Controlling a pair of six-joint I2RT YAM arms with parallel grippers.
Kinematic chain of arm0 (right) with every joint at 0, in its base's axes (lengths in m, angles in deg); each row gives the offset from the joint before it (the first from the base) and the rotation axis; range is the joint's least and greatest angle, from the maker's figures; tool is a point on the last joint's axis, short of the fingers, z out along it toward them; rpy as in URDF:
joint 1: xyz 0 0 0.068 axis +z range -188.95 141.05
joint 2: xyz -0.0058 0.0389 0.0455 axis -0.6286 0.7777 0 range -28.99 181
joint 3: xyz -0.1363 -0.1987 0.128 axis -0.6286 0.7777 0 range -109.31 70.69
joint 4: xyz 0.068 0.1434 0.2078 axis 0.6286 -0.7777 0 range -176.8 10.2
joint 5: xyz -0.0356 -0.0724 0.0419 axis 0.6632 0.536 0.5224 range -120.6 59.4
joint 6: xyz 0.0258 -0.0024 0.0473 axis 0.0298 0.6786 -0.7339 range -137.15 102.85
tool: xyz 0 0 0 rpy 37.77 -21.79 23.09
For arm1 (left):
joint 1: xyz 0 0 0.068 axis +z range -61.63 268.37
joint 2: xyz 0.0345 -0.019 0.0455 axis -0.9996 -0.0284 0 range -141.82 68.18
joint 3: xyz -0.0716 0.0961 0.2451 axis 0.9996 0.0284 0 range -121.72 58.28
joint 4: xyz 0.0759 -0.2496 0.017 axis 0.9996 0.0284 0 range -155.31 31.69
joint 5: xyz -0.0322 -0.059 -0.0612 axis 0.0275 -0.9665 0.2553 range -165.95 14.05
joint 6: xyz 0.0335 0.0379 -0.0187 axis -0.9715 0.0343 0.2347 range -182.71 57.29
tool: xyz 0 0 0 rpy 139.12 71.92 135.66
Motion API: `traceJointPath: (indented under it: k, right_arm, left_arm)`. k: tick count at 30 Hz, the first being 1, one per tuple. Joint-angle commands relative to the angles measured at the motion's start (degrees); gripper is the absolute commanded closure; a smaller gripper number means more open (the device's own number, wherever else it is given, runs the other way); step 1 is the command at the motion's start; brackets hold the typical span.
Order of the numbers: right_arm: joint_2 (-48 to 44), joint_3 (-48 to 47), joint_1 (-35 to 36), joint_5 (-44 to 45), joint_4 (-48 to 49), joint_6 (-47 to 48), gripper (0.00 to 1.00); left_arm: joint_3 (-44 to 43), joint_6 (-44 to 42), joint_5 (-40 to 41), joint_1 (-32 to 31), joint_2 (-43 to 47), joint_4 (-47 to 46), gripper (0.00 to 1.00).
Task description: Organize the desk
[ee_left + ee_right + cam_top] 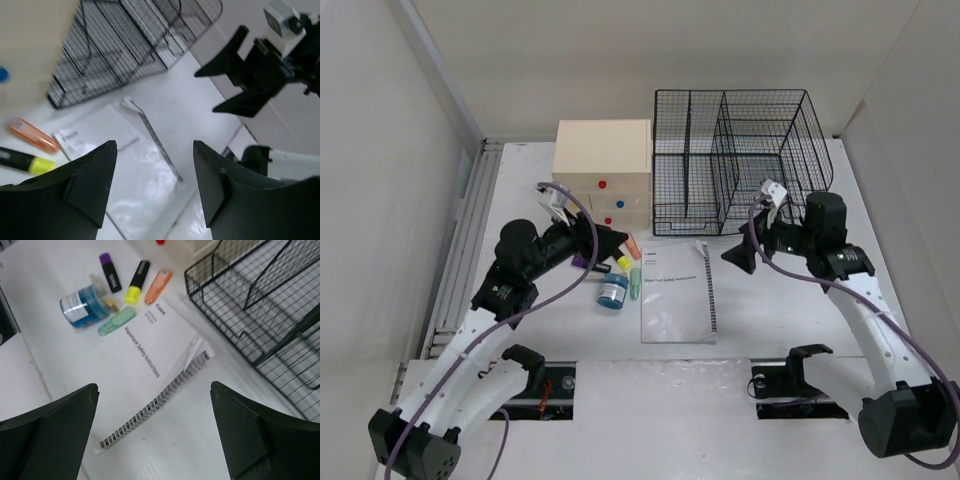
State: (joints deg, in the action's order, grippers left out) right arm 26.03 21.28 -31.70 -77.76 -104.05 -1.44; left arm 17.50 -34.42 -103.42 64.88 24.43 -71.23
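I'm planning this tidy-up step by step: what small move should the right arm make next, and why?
Probably lower the right end effector onto the lifted corner of the booklet. It hangs open and empty above the booklet, which lies flat beside the rack, and that curled corner looks the easiest place to pinch.

The desk is white. Cream drawer box, red knob, blue knob. Black wire-grid rack. White booklet, black print. Blue jar. Purple marker, yellow marker, orange marker, pale green marker.
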Motion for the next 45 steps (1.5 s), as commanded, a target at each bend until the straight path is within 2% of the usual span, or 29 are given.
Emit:
traceJointPath:
  k: [1,5,7,12,16,20,25,31,35,40,44,45]
  right_arm:
    - [-0.62,4.13,1.19,-2.59,4.87,-1.98,0.02]
    - [-1.76,12.39,1.71,0.39,15.52,-9.09,0.02]
    - [1.74,12.93,1.72,1.01,16.08,-9.73,0.03]
    - [8.95,14.6,2.25,4.44,18.27,-12.18,0.05]
    - [15.97,14.6,4.7,5.85,20.03,-12.8,0.06]
    - [21.42,14.08,5.32,6.55,20.65,-14.47,0.06]
    - [24.77,14.6,8.48,9.88,23.37,-17.72,0.07]
    - [26.1,15.13,9.28,10.42,24.51,-19.48,0.08]
    - [27.15,15.13,11.29,10.94,24.51,-20.01,0.08]
    - [29.53,14.61,13.76,8.92,24.51,-20.54,0.08]
    - [32.07,13.99,14.99,6.29,24.51,-20.54,0.13]
    - [32.86,13.99,14.99,5.59,24.51,-20.54,0.18]
  left_arm:
    - [5.86,6.76,0.82,-5.94,1.03,-3.92,0.41]
    - [8.86,7.39,10.74,-16.04,-3.52,-5.43,0.41]
    - [9.39,7.39,15.23,-22.09,-9.12,-8.41,0.43]
    - [10.71,6.69,22.18,-30.12,-20.75,-15.87,0.45]
    - [12.11,5.46,24.82,-30.66,-26.99,-21.93,0.46]
    - [13.88,4.93,27.72,-30.66,-29.29,-26.24,0.46]
    - [14.93,4.93,29.31,-30.66,-33.77,-28.62,0.46]
    - [17.65,7.56,29.92,-31.18,-38.42,-32.31,0.5]
    - [17.66,7.57,30.54,-32.5,-41.58,-32.85,0.59]
    - [15.64,8.71,29.14,-33.91,-45.72,-32.85,0.74]
    - [13.53,8.71,28.0,-35.23,-48.01,-32.85,0.77]
    - [13.53,8.71,27.29,-35.23,-48.88,-32.85,0.77]
